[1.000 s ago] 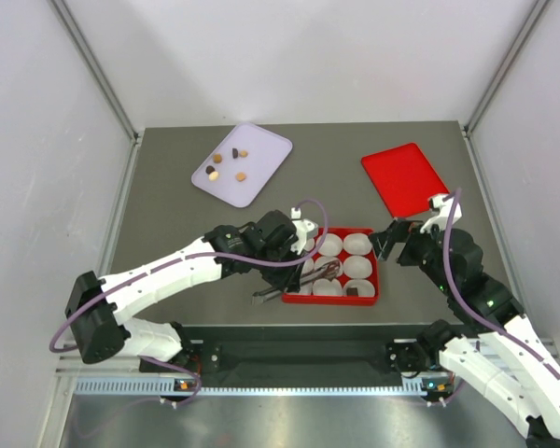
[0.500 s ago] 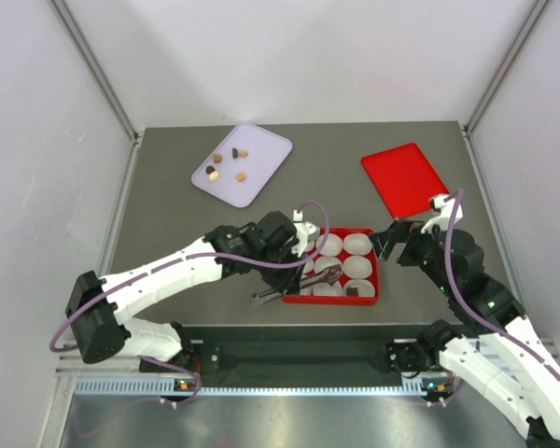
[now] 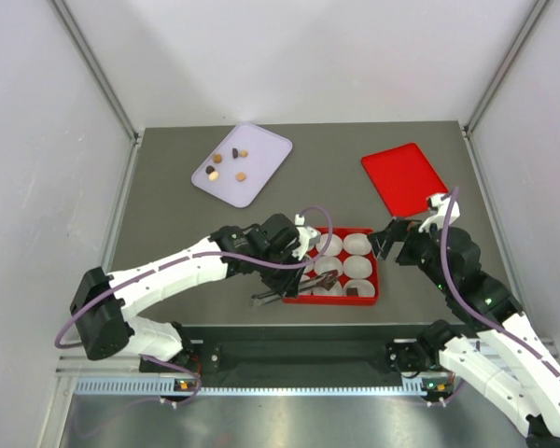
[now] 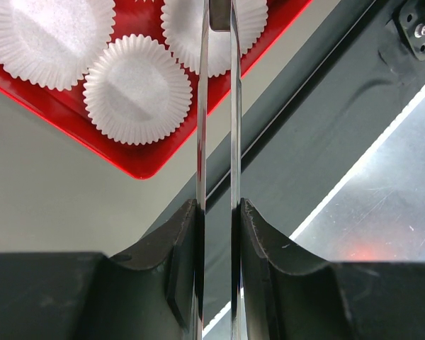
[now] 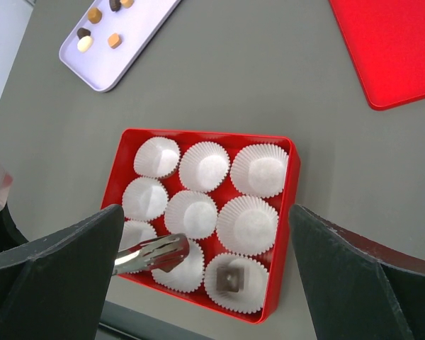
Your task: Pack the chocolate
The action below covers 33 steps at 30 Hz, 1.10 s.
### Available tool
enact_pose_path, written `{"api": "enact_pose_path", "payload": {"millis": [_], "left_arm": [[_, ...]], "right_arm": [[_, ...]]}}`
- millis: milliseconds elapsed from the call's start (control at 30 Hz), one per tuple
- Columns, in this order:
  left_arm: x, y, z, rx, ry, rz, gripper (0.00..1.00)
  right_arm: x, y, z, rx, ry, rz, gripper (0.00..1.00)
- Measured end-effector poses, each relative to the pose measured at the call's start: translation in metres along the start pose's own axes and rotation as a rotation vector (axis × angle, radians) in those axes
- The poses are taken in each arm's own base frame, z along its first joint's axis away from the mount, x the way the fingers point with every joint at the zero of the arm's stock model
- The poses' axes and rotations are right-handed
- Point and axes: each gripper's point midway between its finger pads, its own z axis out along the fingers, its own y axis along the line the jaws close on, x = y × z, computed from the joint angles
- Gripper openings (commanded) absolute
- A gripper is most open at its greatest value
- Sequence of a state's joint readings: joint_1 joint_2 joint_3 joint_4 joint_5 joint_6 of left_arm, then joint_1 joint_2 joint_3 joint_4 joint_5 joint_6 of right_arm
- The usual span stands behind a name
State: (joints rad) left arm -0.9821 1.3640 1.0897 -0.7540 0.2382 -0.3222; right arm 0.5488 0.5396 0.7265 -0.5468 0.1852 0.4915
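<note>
My left gripper squeezes tongs, arms almost together, tips over near row of red box so drop lands in cup. Piece between tips? I cannot tell. One chocolate sits flat in 5 o'clock cup, squarish, no long side. Rest on purple tray, 11 o'clock. My right gripper wide apart at 3 o'clock.

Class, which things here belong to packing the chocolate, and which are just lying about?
In the job: chocolate pieces on the lavender tray; red box of white paper cups, a dark piece already in one; metal tongs gripped in the left pincer.
Lying about: red lid, apart from the box; open right pincer, holding nothing.
</note>
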Motion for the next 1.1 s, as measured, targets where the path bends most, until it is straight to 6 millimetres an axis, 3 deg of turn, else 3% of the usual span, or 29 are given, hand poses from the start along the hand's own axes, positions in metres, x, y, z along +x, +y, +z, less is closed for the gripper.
{"api": "enact_pose_path", "payload": {"millis": [233, 600, 700, 900, 1000, 1100], "left_arm": [[0.001, 0.001, 0.001, -0.002, 0.006, 0.003, 0.4], [-0.008, 0.005, -0.004, -0.04, -0.018, 0.009, 0.41], [-0.022, 0.007, -0.01, -0.08, -0.055, 0.012, 0.41], [-0.073, 0.011, -0.037, -0.185, -0.215, 0.019, 0.43], [-0.097, 0.025, -0.049, -0.287, -0.29, 0.009, 0.43], [-0.115, 0.05, -0.053, -0.402, -0.321, -0.03, 0.42]], "right_arm": [[0.0, 0.0, 0.0, 0.0, 0.002, 0.003, 1.0], [-0.001, 0.001, -0.001, -0.003, -0.005, 0.004, 1.0], [-0.001, 0.001, -0.002, -0.005, -0.007, 0.004, 1.0], [-0.001, 0.001, -0.002, -0.007, -0.006, 0.005, 1.0], [-0.001, 0.001, -0.002, -0.008, -0.006, 0.005, 1.0], [-0.001, 0.002, -0.002, -0.012, -0.004, 0.005, 1.0]]}}
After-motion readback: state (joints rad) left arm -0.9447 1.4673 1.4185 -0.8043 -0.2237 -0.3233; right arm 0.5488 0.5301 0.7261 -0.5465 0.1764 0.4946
